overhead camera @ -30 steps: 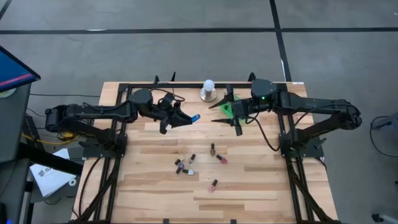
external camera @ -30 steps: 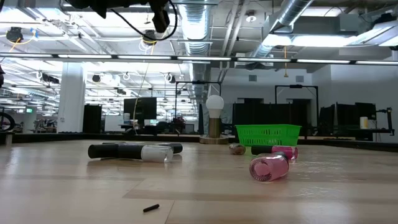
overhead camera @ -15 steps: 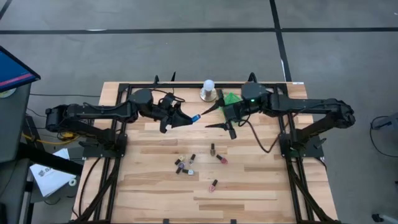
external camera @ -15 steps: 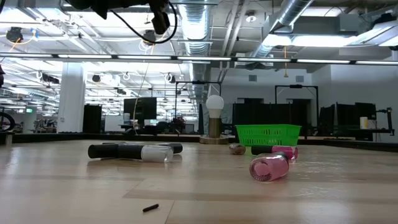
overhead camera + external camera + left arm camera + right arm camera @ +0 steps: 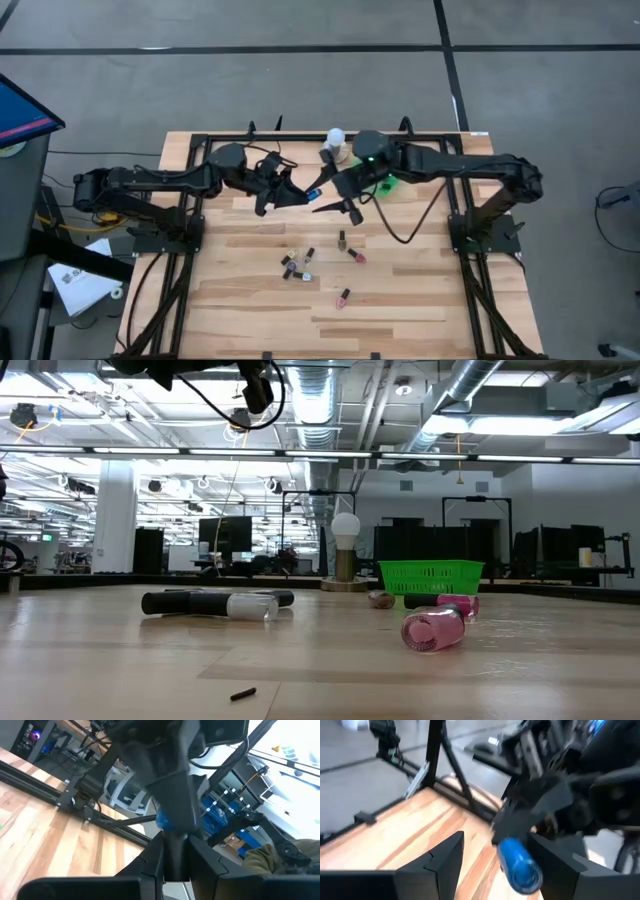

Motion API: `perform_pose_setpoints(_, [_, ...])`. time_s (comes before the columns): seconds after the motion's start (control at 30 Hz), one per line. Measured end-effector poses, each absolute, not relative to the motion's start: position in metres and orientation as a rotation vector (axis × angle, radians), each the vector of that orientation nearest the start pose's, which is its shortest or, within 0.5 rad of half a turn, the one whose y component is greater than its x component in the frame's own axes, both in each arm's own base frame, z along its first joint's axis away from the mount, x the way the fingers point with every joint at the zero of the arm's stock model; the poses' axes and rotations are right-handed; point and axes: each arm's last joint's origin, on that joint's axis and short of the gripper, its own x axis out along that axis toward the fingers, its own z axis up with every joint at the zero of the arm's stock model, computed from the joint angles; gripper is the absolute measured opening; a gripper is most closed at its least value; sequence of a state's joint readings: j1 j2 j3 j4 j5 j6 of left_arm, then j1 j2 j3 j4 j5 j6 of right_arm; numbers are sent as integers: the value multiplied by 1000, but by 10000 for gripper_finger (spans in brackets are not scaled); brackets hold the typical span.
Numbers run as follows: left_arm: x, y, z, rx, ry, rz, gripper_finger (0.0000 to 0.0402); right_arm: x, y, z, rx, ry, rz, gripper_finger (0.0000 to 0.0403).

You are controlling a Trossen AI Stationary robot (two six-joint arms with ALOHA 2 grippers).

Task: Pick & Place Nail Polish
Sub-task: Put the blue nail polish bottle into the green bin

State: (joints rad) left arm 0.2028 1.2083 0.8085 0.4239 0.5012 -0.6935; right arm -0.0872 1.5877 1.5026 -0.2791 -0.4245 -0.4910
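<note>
My left gripper (image 5: 298, 191) is shut on a blue nail polish bottle (image 5: 314, 189), high above the table's far middle. My right gripper (image 5: 321, 196) is open. Its two fingers stand on either side of the bottle's blue body (image 5: 518, 861), with a clear gap only on the left in the right wrist view. Several more nail polish bottles lie on their sides on the table: a cluster (image 5: 296, 265), two near the middle (image 5: 349, 248) and a pink one (image 5: 343, 298). The low view shows a pink bottle (image 5: 433, 630) and a dark-capped clear one (image 5: 215, 603). My left gripper pinches the bottle's dark cap end (image 5: 175, 851) between its two fingers. The fingers come about level from the table's left and lie along the bottle. The blue body (image 5: 164, 819) sticks out past the fingertips toward the table's right, clear of the table.
A green basket (image 5: 431, 576) stands at the far right of the middle, mostly hidden under my right arm in the high view (image 5: 386, 184). A white-domed object on a metal base (image 5: 336, 143) stands at the far edge. A small dark bit (image 5: 242, 694) lies near the front.
My right gripper has gone toward the table's left, away from the green basket and up to the blue bottle, and its open fingers now stand around the bottle's body.
</note>
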Motion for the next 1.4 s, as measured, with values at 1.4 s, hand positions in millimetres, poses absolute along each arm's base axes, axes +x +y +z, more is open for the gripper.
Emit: perform_pose_setpoints(1.4, [266,41,313,-671,62,-267,178,334,-51,395,-302,369,281,59])
